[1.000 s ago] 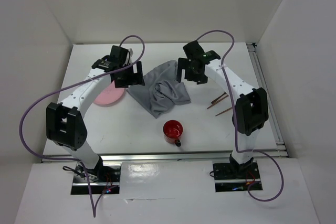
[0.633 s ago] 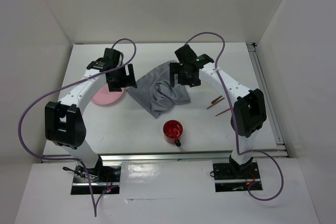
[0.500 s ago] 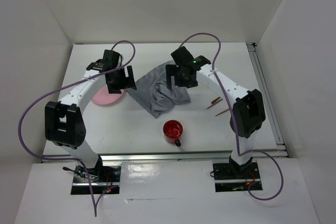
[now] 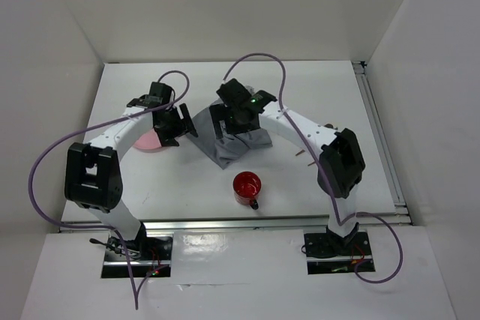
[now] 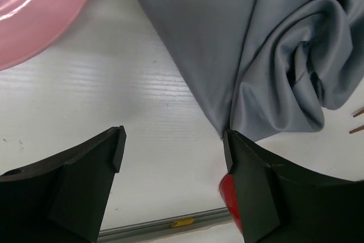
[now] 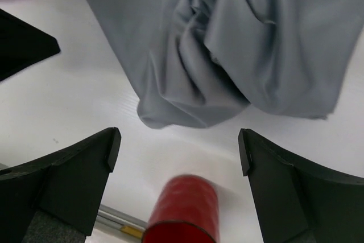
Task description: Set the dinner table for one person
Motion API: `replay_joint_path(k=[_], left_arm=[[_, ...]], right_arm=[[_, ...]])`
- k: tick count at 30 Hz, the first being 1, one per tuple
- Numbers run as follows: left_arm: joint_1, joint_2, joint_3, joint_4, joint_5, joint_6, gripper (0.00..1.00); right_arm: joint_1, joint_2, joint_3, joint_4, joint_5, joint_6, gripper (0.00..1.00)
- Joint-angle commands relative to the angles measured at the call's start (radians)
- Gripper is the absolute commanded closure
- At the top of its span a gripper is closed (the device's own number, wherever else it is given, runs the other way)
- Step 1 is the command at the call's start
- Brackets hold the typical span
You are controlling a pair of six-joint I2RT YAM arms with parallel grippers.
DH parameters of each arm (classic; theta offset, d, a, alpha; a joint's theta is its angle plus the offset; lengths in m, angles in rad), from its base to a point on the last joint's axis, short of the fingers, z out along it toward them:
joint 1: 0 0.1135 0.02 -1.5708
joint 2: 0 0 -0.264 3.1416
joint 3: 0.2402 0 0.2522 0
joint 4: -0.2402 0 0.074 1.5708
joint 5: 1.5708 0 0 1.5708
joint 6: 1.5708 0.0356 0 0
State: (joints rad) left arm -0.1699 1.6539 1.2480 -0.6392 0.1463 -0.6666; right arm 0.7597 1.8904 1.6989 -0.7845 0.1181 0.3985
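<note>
A crumpled grey cloth (image 4: 238, 144) lies mid-table on the white dinner table (image 4: 322, 84). A pink plate (image 4: 148, 140) sits to its left and a red mug (image 4: 247, 185) stands in front of it. My left gripper (image 4: 180, 127) is open and empty over the cloth's left edge, between plate and cloth. My right gripper (image 4: 229, 121) is open and empty above the cloth's middle. The left wrist view shows my left gripper (image 5: 173, 140) over bare table, with the cloth (image 5: 227, 44) and the plate (image 5: 34, 9). The right wrist view shows my right gripper (image 6: 179, 140), the cloth (image 6: 227, 44) and the mug (image 6: 185, 209).
Brown chopsticks (image 5: 358, 120) lie right of the cloth, mostly hidden under my right arm in the top view. A metal rail (image 4: 225, 222) runs along the front edge and another along the right edge (image 4: 379, 133). White walls enclose the table.
My right gripper has swung left and nearer, from the cloth's far right corner to above its middle. My left gripper has moved a little nearer, towards the cloth's left edge. Both stay open.
</note>
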Motion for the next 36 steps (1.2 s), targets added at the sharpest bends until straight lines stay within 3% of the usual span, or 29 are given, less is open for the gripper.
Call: replay_joint_path(k=[1,4,5,8,13,15,16,19,20,21,23,29,32,36], left_arm=[[0.017,0.027,-0.024,0.052,0.004,-0.14,0.13],[0.027,0.058,-0.044,0.087,0.015,-0.198,0.13],[0.027,0.058,-0.044,0.102,0.015,-0.211,0.13],[0.027,0.115,-0.033,0.128,0.009,-0.229,0.14],[0.017,0.208,0.022,0.119,-0.037,-0.264,0.16],[-0.005,0.248,0.049,0.121,-0.068,-0.277,0.21],[-0.005,0.263,0.059,0.121,-0.068,-0.289,0.22],[-0.014,0.313,0.086,0.111,-0.068,-0.298,0.45],[-0.014,0.313,0.087,0.111,-0.068,-0.298,0.54],[-0.014,0.323,0.096,0.111,-0.068,-0.298,0.63],[-0.014,0.323,0.108,0.101,-0.077,-0.288,0.99],[-0.014,0.281,0.2,0.043,-0.077,-0.216,1.0],[-0.014,0.27,0.315,-0.005,-0.057,-0.17,1.0],[-0.014,0.28,0.575,-0.102,-0.021,-0.14,1.0]], right_arm=[[0.044,0.082,0.077,0.059,0.038,-0.012,0.03],[0.053,0.142,0.116,0.071,0.063,-0.012,0.1],[0.053,0.157,0.125,0.071,0.089,-0.012,0.19],[0.053,0.209,0.148,0.082,0.118,0.0,0.29],[0.029,0.275,0.173,0.06,0.19,0.033,0.28],[0.017,0.294,0.182,0.06,0.19,0.042,0.28],[0.016,0.309,0.182,0.06,0.19,0.042,0.31],[0.004,0.32,0.182,0.038,0.19,0.063,0.5],[-0.009,0.32,0.182,0.025,0.19,0.063,0.71],[-0.019,0.305,0.165,0.025,0.19,0.077,0.8],[-0.028,0.247,0.139,0.036,0.19,0.077,1.0],[-0.135,0.037,0.053,0.111,0.129,0.057,1.0],[-0.241,-0.062,0.018,0.192,0.026,0.034,1.0],[-0.368,-0.164,-0.04,0.333,-0.142,0.014,1.0]])
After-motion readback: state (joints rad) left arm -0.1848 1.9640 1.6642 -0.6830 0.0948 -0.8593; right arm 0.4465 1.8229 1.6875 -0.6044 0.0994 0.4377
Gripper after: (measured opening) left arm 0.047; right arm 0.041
